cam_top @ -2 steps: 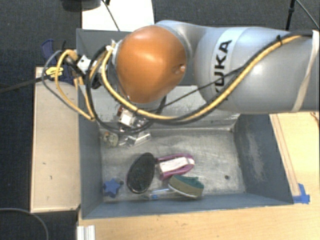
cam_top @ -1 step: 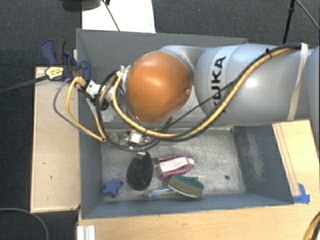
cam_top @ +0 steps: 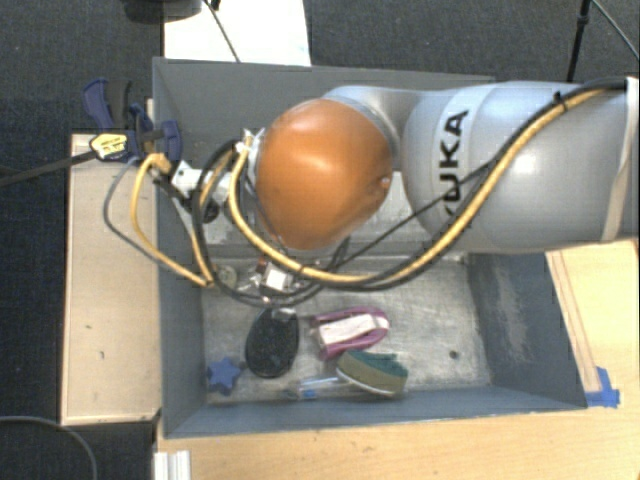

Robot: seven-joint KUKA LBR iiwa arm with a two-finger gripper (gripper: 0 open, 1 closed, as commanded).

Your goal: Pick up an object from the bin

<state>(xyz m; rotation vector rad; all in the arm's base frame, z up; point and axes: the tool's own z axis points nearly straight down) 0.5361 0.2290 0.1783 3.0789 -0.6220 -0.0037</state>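
My gripper point(cam_top: 272, 282) shows as a bit of metal under the orange dome, at the bin's left-middle. Just in front of it lies a black oval brush-like thing point(cam_top: 270, 346), its upper end close below the gripper. To the right of that sits a pink and purple packet point(cam_top: 351, 330). A teal and tan oval sponge point(cam_top: 373, 373) lies near the front wall.
A small blue star-shaped piece point(cam_top: 224, 373) rests in the front left corner, and a thin clear pen with a blue tip point(cam_top: 312, 389) lies along the front wall. The arm and its yellow and black cables cover the bin's back half.
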